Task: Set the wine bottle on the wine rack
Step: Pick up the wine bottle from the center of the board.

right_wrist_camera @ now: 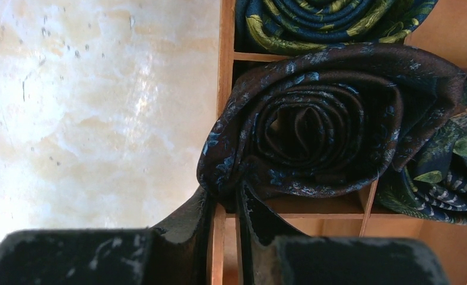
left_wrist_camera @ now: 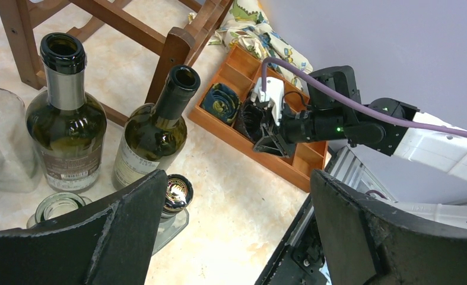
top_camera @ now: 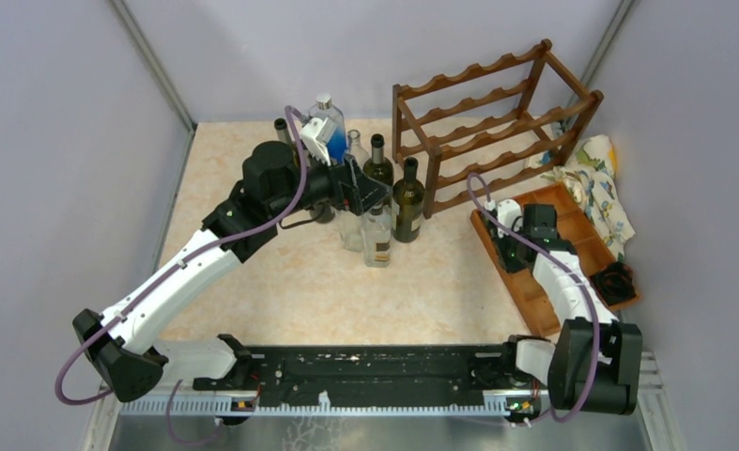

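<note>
Left gripper (left_wrist_camera: 238,178) wide open, nearing the wine bottle (left_wrist_camera: 153,130)
Bottle stands just ahead-left of it, rack (top_camera: 497,122) beyond; an off-centre close could topple the neighbouring bottle (left_wrist_camera: 64,119). Right gripper (right_wrist_camera: 222,199) pinches the edge of the brown rolled tie.

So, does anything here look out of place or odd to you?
Yes: the right fingers clamp the edge of the brown rolled tie, and the tie bulges out over the wall of the wooden tray.
</note>
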Robot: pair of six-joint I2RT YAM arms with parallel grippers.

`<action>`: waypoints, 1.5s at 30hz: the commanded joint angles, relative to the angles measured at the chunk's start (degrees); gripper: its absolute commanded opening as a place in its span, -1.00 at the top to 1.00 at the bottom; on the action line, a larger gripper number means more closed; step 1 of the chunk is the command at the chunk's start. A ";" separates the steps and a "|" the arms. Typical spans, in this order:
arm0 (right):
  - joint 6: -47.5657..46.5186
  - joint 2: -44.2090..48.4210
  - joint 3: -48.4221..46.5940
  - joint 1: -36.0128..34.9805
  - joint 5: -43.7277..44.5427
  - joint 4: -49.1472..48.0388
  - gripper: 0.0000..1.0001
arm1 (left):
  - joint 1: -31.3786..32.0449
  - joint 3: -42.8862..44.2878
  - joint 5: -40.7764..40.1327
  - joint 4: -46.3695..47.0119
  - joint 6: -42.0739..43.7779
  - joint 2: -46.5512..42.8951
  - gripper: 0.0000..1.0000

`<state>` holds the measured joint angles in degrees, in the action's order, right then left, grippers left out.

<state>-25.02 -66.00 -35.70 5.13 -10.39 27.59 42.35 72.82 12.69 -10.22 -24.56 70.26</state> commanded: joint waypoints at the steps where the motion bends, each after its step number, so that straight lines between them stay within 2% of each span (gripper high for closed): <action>1: -2.96 3.20 -1.35 0.50 0.15 8.36 0.80 | 0.10 -0.03 0.47 2.44 0.36 -1.46 -0.91; 5: -5.38 4.01 -4.86 0.63 -3.81 12.16 0.12 | 0.13 -0.15 0.53 2.10 0.38 -1.96 -0.90; 9: -8.23 4.88 -9.84 0.59 -9.27 16.22 -0.40 | 0.11 2.04 0.50 -0.47 1.72 -1.40 -0.90; 13: -9.96 5.88 -14.42 0.60 -15.10 19.99 -0.65 | 0.10 5.40 0.26 -5.09 3.86 0.38 -0.87; 20: -9.15 8.15 -21.59 1.11 -29.89 24.65 -0.73 | 1.25 12.94 -2.92 -14.43 7.32 4.76 -0.71; 28: -0.42 8.20 -24.63 2.54 -43.36 20.57 -0.78 | 7.62 21.82 -17.21 -25.17 12.60 10.74 -0.68; 36: 3.45 8.14 -22.47 3.34 -46.19 16.78 -0.78 | 9.05 25.57 -22.24 -32.81 14.66 15.30 -0.58; 39: 4.02 8.55 -21.58 3.77 -46.19 16.10 -0.78 | 9.15 26.45 -21.73 -32.54 15.20 15.58 -0.60; 45: 4.96 8.97 -20.42 4.52 -46.38 15.06 -0.77 | 9.07 25.50 -14.67 -22.65 19.95 16.24 -0.72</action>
<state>-21.15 -58.19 -56.18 8.75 -54.65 45.54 51.09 96.82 -6.07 -39.35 -8.88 86.17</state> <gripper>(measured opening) 0.887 0.841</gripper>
